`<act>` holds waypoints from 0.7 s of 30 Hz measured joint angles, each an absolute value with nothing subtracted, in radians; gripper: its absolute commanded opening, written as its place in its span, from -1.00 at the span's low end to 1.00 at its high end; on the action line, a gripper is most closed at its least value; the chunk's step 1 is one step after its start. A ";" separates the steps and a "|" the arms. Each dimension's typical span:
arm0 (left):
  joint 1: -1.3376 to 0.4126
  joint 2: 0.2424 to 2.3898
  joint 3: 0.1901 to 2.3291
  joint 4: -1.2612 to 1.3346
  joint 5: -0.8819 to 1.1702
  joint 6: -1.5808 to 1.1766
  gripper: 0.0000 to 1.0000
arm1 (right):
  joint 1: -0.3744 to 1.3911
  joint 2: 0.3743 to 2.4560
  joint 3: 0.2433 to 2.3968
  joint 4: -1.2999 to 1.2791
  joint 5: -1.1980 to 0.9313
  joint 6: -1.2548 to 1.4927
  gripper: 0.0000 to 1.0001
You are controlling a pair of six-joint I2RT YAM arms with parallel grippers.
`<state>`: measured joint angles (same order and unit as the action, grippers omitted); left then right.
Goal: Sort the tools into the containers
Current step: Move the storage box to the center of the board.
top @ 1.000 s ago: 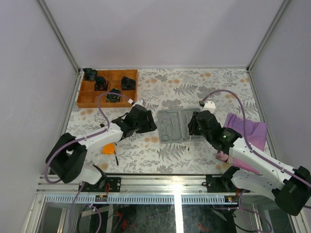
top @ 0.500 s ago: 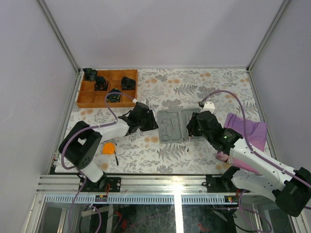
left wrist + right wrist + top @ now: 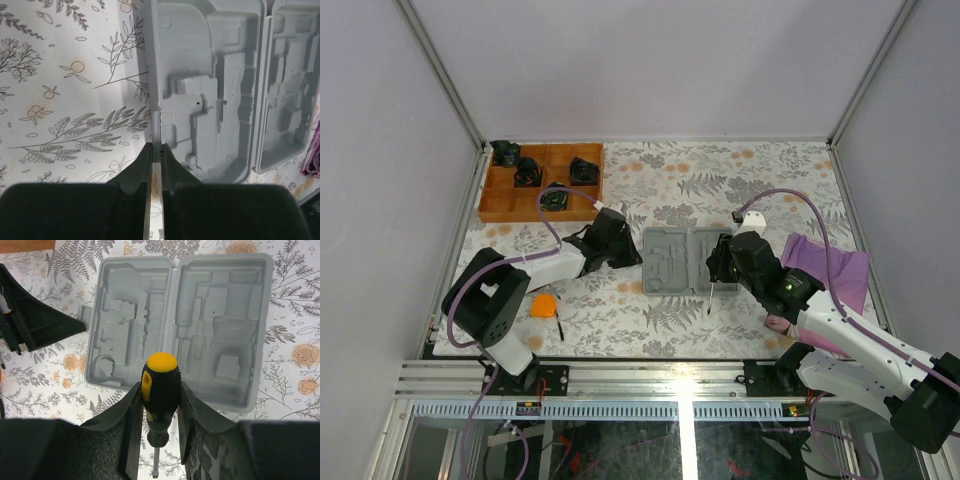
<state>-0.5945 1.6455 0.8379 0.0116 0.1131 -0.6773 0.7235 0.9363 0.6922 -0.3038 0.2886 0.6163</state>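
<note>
Left end effector [image 3: 156, 152] closed, tips at 9 o'clock rim of open case [image 3: 675, 260]. Right end effector [image 3: 160, 387] clamped on screwdriver [image 3: 160, 372] handle at 4 o'clock of case, shaft down. On worktop [image 3: 720, 170] at 8 o'clock: tape measure [image 3: 544, 305].

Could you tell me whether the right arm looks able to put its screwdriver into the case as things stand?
Probably yes: the right gripper holds the screwdriver right by the open case, its recesses are empty, and the left gripper sits at the opposite edge, out of the way.
</note>
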 measured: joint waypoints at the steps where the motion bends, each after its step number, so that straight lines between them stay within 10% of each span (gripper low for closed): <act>1: -0.595 1.640 0.838 0.000 0.113 -0.672 -1.00 | 0.723 0.936 0.692 -0.305 0.289 0.613 -1.00; 21: -0.595 1.242 0.525 -0.129 0.072 -0.772 -1.00 | 0.722 1.050 0.701 -0.333 0.218 0.553 -1.00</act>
